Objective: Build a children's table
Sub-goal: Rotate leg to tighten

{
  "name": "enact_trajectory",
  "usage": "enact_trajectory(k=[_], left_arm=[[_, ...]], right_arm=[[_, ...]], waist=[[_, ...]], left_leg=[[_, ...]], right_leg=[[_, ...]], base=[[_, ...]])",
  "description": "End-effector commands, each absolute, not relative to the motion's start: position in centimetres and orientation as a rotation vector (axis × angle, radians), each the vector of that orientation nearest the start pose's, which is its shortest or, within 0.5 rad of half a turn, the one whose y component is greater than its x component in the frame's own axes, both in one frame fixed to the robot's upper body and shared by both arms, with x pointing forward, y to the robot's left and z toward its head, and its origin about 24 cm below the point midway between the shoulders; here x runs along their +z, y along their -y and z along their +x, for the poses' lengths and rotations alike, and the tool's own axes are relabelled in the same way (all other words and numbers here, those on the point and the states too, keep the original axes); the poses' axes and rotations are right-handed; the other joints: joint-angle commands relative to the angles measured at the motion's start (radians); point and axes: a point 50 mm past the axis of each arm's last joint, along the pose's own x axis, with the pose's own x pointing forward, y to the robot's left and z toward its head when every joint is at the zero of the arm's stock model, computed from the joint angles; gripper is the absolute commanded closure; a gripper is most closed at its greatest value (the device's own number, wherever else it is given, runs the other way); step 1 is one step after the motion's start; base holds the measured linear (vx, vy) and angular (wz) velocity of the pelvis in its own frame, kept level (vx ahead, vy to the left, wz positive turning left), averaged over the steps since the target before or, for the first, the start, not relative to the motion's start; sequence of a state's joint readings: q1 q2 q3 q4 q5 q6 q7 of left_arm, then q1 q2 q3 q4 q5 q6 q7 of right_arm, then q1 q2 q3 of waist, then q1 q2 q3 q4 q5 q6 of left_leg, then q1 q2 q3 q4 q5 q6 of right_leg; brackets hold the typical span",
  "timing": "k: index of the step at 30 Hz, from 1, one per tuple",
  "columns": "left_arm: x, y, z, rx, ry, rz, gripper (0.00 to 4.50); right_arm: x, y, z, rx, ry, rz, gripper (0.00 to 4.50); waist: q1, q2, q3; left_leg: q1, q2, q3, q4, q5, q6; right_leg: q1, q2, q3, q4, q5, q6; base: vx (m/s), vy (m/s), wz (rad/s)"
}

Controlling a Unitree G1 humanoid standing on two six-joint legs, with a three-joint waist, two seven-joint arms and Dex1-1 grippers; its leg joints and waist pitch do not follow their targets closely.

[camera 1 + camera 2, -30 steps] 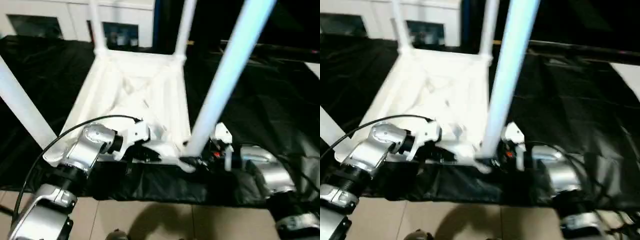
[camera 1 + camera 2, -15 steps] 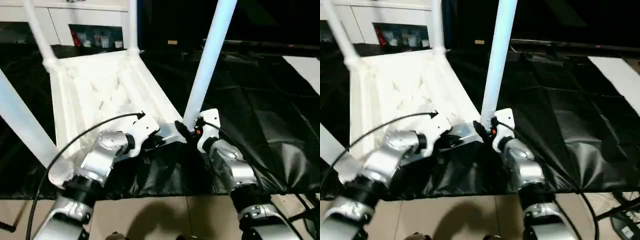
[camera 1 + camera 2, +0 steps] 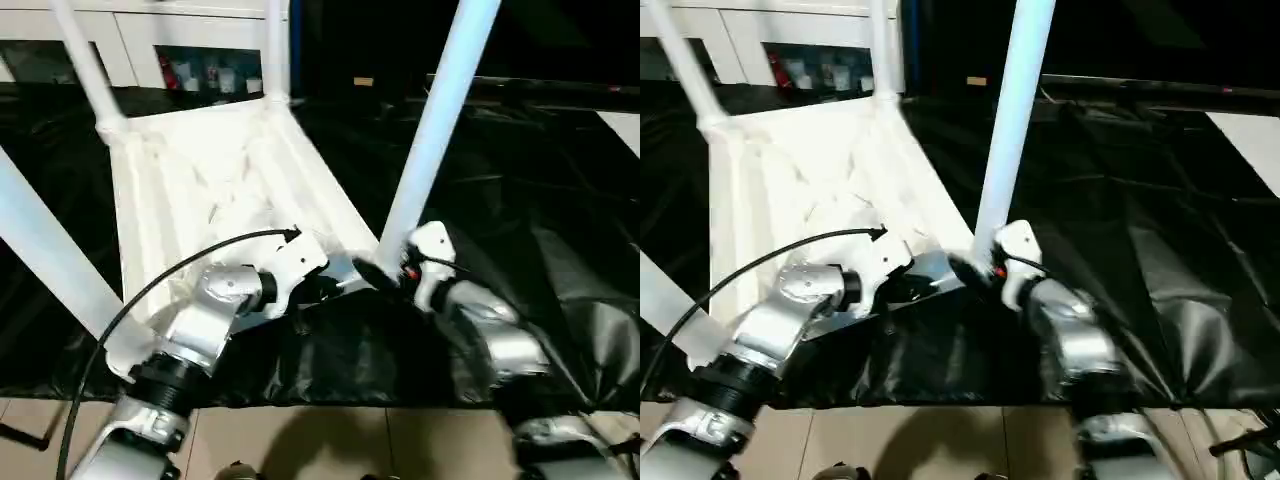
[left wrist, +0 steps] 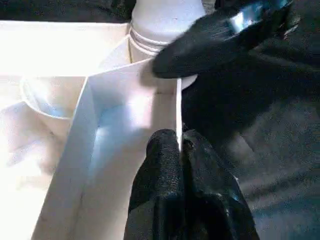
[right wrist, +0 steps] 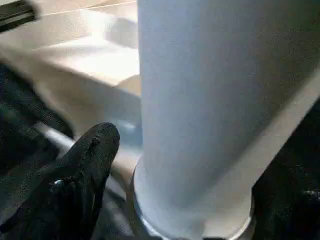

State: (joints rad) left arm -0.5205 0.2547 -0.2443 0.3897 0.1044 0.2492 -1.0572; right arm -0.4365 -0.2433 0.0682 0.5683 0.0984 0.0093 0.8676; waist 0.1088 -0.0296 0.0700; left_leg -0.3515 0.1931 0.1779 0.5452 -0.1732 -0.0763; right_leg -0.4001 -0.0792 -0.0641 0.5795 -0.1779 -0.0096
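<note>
— Black plastic sheeting [image 3: 520, 190] covers the work surface, with white cabinets [image 3: 190, 60] along the back wall and pale floor tiles [image 3: 330, 440] at the near edge. Where's the table?

— The white plastic children's table [image 3: 200, 180] lies upside down on the sheeting, ribbed underside up. Long white tapered tube legs stand in the round corner sockets; the near right leg [image 3: 435, 130] rises from its socket [image 4: 160, 30].

— And the grippers?

— The left gripper [image 4: 180, 150] is clenched on the thin white rim of the table top (right beside that socket). The right gripper [image 3: 375, 275] sits at the leg's base; one black finger [image 5: 82, 160] stands apart from the tube, so its jaws look released.
</note>
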Motion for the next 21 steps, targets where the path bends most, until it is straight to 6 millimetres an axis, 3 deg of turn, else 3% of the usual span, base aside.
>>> enact_trajectory(k=[1, 8, 10, 11, 16, 21], left_arm=[[5.4, -8.3, 30.3, -1.370, -0.368, 0.368, 4.50], [5.5, -9.5, 30.2, -1.479, -0.414, 0.412, 4.50], [5.5, -9.7, 30.3, -1.489, -0.420, 0.419, 4.50], [5.5, -10.0, 30.5, -1.495, -0.426, 0.423, 4.50], [5.6, -10.4, 30.8, -1.508, -0.439, 0.432, 4.50], [5.7, -10.7, 30.9, -1.526, -0.446, 0.430, 4.50]], right_arm=[[2.1, 12.0, 29.1, 1.183, -0.305, -0.092, 0.65], [2.7, 13.0, 27.7, 1.409, -0.348, -0.110, 0.65], [2.7, 13.0, 27.5, 1.438, -0.358, -0.109, 0.79], [2.8, 13.0, 27.3, 1.461, -0.365, -0.107, 0.88], [2.8, 13.0, 26.9, 1.507, -0.386, -0.087, 1.20], [2.8, 13.1, 26.7, 1.535, -0.406, -0.072, 1.60]], waist=[[-0.002, -0.007, -0.046], [0.010, -0.012, -0.048], [0.012, -0.011, -0.049], [0.013, -0.018, -0.049], [0.021, -0.016, -0.048], [0.027, -0.017, -0.050]], left_leg=[[-0.001, 0.039, -0.007, -0.058, -0.185, 0.102], [0.000, 0.042, -0.003, -0.054, -0.179, 0.107], [-0.001, 0.043, -0.004, -0.054, -0.172, 0.106], [0.000, 0.043, -0.003, -0.052, -0.167, 0.107], [0.002, 0.044, -0.004, -0.054, -0.175, 0.097], [0.002, 0.044, -0.003, -0.052, -0.154, 0.099]], right_leg=[[0.044, -0.067, 0.046, -0.063, -0.214, -0.204], [0.046, -0.067, 0.043, -0.057, -0.200, -0.226], [0.046, -0.068, 0.043, -0.055, -0.197, -0.227], [0.046, -0.068, 0.043, -0.054, -0.189, -0.232], [0.045, -0.071, 0.043, -0.056, -0.220, -0.224], [0.046, -0.071, 0.043, -0.051, -0.184, -0.232]], base=[[0.000, 0.000, 0.00], [0.000, 0.000, 0.00], [0.000, 0.000, 0.00], [0.000, 0.000, 0.00], [0.000, 0.000, 0.00], [0.000, 0.000, 0.00]])
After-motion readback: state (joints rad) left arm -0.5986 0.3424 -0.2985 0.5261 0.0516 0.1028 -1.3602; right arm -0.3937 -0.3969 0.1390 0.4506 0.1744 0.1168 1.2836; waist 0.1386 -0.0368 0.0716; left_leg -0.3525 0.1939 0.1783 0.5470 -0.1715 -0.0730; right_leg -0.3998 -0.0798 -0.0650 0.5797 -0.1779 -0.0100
